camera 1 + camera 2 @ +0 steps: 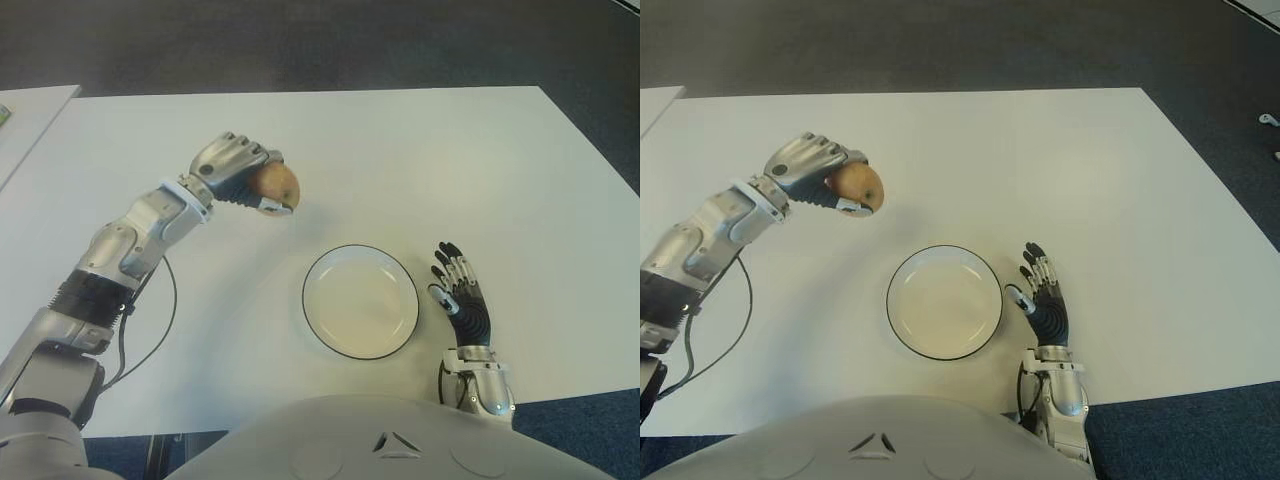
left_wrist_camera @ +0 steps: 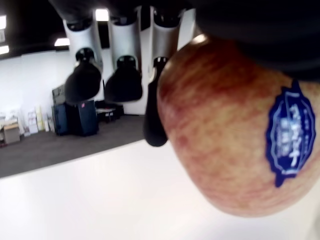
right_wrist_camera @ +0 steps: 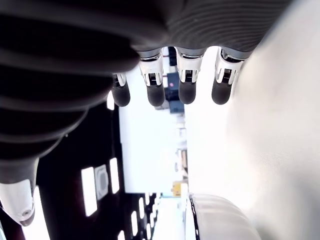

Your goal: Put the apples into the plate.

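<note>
Apple in left hand, above table; plate waiting empty.

Nearest: right hand [image 1: 462, 295] idle just right of the plate [image 1: 405, 283], fingers extended, holding nothing. Plate white, dark-rimmed, on the white table [image 1: 450, 160]. Farther out and to the left: left hand [image 1: 238, 172], fingers curled round the apple [image 1: 279, 184], apparently lifted clear of the tabletop. Blue sticker [image 2: 291, 135] on the skin. Likely firm, moderately weighty, smooth and a bit slick, bruises if dropped; a wrap round its widest part suits, release low over the plate.
</note>
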